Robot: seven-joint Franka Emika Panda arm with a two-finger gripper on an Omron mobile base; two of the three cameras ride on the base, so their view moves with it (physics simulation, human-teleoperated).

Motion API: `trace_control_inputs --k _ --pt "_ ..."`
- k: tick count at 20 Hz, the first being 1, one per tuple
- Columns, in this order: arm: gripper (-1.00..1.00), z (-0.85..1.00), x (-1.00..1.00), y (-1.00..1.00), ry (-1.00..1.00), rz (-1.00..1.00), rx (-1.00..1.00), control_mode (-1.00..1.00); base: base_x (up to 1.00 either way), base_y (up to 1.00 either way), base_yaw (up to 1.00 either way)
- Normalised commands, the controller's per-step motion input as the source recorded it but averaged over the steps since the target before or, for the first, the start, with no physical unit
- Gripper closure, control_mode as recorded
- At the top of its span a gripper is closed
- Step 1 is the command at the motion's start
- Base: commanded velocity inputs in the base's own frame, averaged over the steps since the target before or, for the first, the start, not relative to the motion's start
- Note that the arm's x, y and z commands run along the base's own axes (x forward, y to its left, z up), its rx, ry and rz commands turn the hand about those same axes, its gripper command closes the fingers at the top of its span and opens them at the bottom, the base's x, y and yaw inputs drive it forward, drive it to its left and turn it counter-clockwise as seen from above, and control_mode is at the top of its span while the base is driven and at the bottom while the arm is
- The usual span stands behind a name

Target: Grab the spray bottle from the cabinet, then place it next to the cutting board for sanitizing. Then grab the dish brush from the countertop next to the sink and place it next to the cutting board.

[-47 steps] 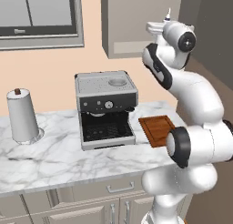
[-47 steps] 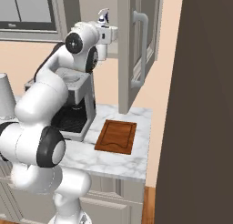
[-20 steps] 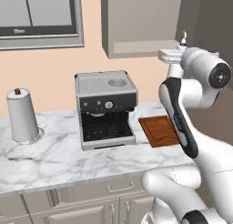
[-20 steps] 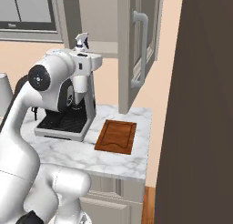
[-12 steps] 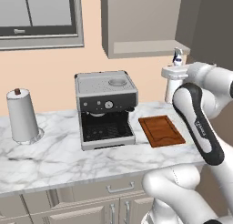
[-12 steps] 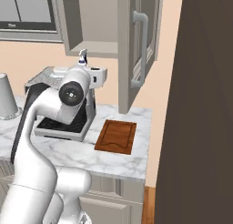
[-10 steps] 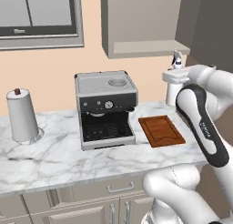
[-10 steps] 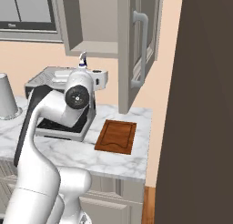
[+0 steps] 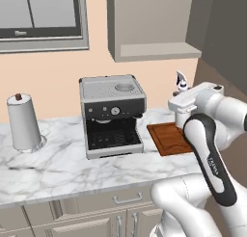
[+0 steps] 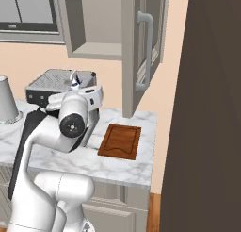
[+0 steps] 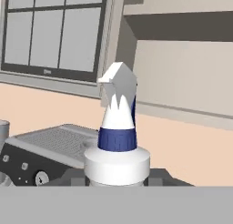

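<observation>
Spray bottle [image 9: 181, 82] lower, nearer cutting board [image 9: 166, 138]

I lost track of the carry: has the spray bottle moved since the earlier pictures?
Yes. The spray bottle, held in the hand, has come down from beside the cabinet toward the cutting board.

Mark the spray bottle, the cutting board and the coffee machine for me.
spray bottle [image 11: 117, 114], hand view, its neck.
cutting board [image 9: 166, 137], left base view, its bare wooden face.
coffee machine [image 9: 112, 105], left base view, its front panel.
</observation>
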Motion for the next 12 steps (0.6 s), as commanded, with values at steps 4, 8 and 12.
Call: trace_control_inputs --k 4,8,12 --pt "1.00 -0.42 -0.01 0.09 0.00 0.04 0.00 -1.00 0.00 0.00 0.00" --pt "1.00 -0.38 -0.27 -0.17 -0.03 0.14 0.00 -1.00 0.00 0.00 0.00" --pt "1.00 -0.30 -0.37 -0.32 -0.07 0.18 -0.01 -1.00 0.00 0.00 0.00"
